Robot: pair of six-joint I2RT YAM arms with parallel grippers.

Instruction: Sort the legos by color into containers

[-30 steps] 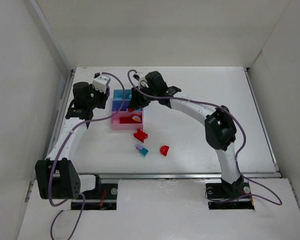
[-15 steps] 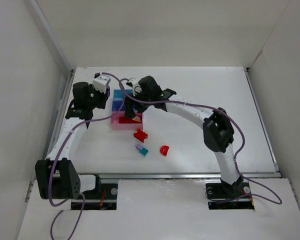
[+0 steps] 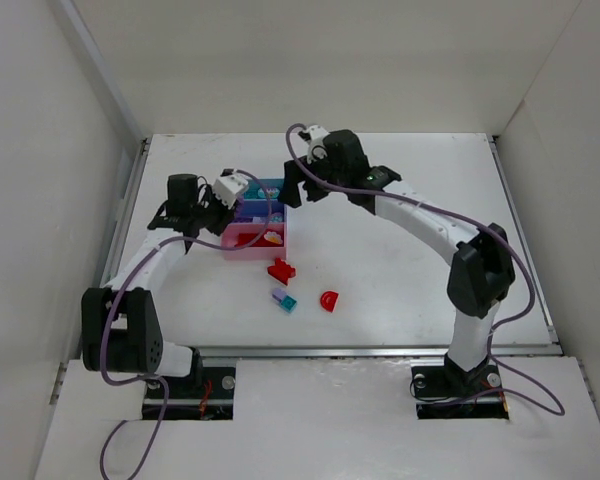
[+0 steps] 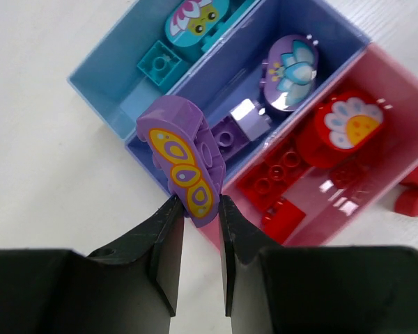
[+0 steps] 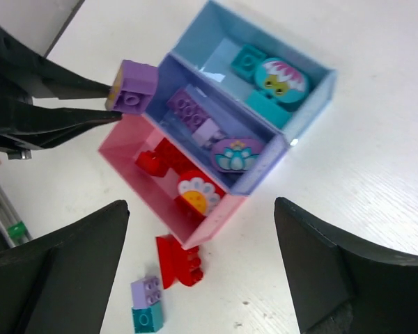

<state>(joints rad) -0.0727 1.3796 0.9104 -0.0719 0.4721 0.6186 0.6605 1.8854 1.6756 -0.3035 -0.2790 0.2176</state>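
Observation:
My left gripper point(image 4: 200, 209) is shut on a purple rounded lego with a yellow butterfly print point(image 4: 184, 160), held over the near-left corner of the purple-blue container point(image 4: 338, 66). That container lies between the light blue one point(image 4: 101, 83) and the pink one point(image 4: 397, 149), and each holds bricks of a color near its own. My right gripper point(image 5: 198, 209) stands wide open and empty beside the light blue container's right end. On the table lie a red brick point(image 3: 281, 270), a lilac-on-teal stack point(image 3: 283, 299) and a red arch point(image 3: 328, 299).
White walls enclose the table point(image 3: 410, 250) on the left, back and right. In the top view the left gripper point(image 3: 242, 203) and the right gripper point(image 3: 298, 192) hang close together by the containers point(image 3: 242, 250). The loose bricks lie just in front of the pink container.
The left arm has swung right, carrying the purple lego over the containers. The right gripper dipped over the pink container, opened wide, then drew back up and to the right.

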